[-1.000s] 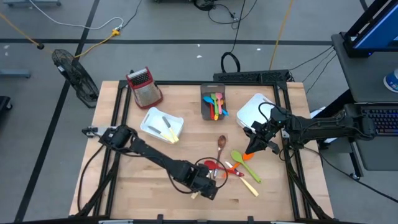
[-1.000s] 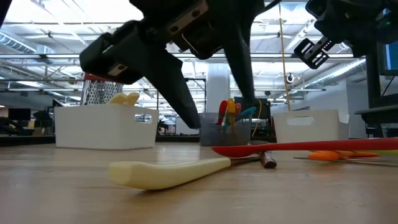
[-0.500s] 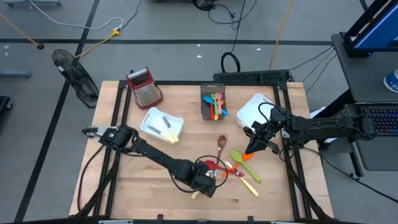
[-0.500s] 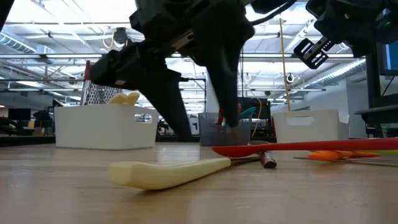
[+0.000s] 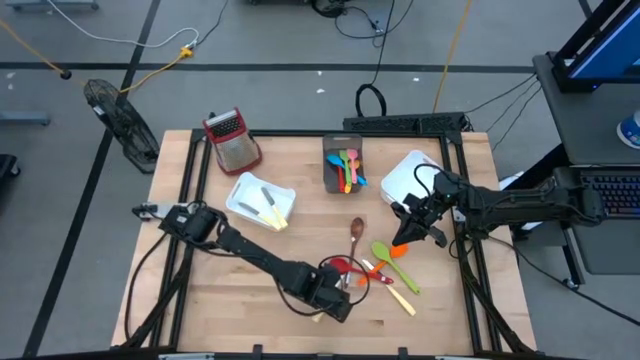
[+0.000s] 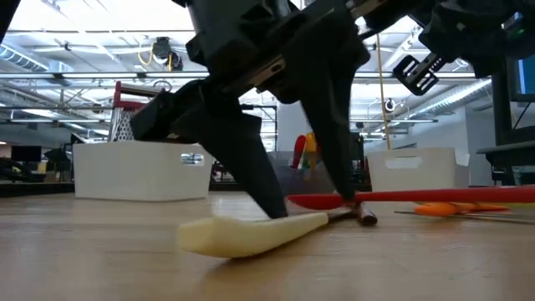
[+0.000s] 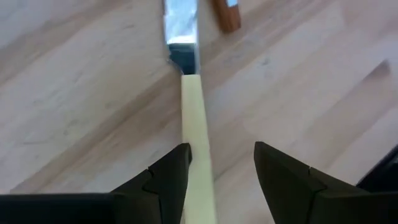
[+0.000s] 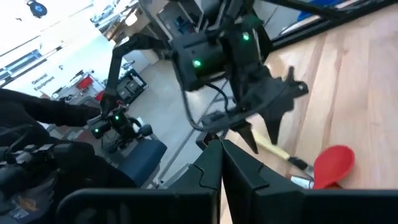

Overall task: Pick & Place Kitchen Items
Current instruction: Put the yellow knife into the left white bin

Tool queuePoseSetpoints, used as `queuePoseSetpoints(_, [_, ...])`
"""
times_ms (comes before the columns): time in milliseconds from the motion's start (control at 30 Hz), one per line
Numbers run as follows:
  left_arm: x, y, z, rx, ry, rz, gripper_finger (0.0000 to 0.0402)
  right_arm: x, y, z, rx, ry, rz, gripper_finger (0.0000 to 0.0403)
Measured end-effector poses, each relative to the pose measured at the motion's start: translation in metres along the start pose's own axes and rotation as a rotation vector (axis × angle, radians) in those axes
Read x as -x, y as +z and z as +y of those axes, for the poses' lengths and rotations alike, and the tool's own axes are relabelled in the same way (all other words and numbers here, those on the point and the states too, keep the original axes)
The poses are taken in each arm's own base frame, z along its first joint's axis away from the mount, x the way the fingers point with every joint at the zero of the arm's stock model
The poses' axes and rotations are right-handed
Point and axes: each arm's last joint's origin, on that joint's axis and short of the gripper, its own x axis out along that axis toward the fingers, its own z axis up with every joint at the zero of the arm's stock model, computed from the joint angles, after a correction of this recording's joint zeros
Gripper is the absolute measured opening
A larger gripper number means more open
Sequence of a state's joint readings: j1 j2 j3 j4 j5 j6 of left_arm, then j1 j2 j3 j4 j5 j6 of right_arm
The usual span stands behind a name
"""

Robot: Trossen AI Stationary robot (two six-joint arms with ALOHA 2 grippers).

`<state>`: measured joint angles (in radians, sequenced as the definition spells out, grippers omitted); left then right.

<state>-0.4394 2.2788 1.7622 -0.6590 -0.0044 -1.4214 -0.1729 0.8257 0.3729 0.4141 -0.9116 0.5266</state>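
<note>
From above, my left jaws (image 5: 328,300) were low over the counter (image 5: 230,290) near its front edge, at the cream-handled knife (image 5: 318,313) that lay just left of the scattered utensils. A red spoon (image 5: 340,266), a green spoon (image 5: 385,252), a brown wooden spoon (image 5: 356,229) and an orange utensil (image 5: 400,250) lay in a loose cluster near the middle right. My right jaws (image 5: 408,236) hung above the orange utensil, beside a white bin (image 5: 408,176). A grey bin (image 5: 343,166) at the back held several coloured utensils, and another white bin (image 5: 258,199) at the left held cream-handled cutlery. The grater (image 5: 232,138) stood at the back left.

At counter height, my left jaws (image 6: 305,209) stood with one finger on each side of the cream handle (image 6: 251,235), their tips down at the wood. The red spoon (image 6: 401,197) lay just behind.

Through my left wrist, the fingers (image 7: 169,180) were partly open with the cream handle (image 7: 196,149) running between them, close against one finger and apart from the other; I had not closed on it. The metal blade (image 7: 180,25) pointed away.

Through my right wrist, my right jaws (image 8: 221,165) were pressed shut with nothing between them, and the red spoon (image 8: 333,163) lay beyond on the counter.
</note>
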Motion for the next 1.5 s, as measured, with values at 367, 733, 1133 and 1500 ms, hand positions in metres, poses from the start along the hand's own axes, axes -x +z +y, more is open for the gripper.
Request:
queuePoseSetpoints(367, [-0.006, -0.014, 0.003, -0.099, 0.039, -0.03, 0.0191, 0.005, 0.002, -0.006, -0.027, -0.041, -0.018, 0.0004])
queuePoseSetpoints(733, [-0.018, -0.007, 0.008, -0.005, 0.065, 0.043, 0.0191, 0.009, 0.003, -0.009, -0.03, -0.066, -0.036, 0.0004])
queuePoseSetpoints(1133, [-0.007, 0.01, -0.001, 0.032, -0.051, 0.005, 0.0191, 0.011, 0.004, -0.011, -0.026, -0.078, -0.045, 0.0004])
queuePoseSetpoints(1500, [-0.004, 0.015, -0.008, 0.1, -0.127, -0.023, 0.0191, 0.011, 0.004, -0.011, -0.012, -0.079, -0.044, 0.0004])
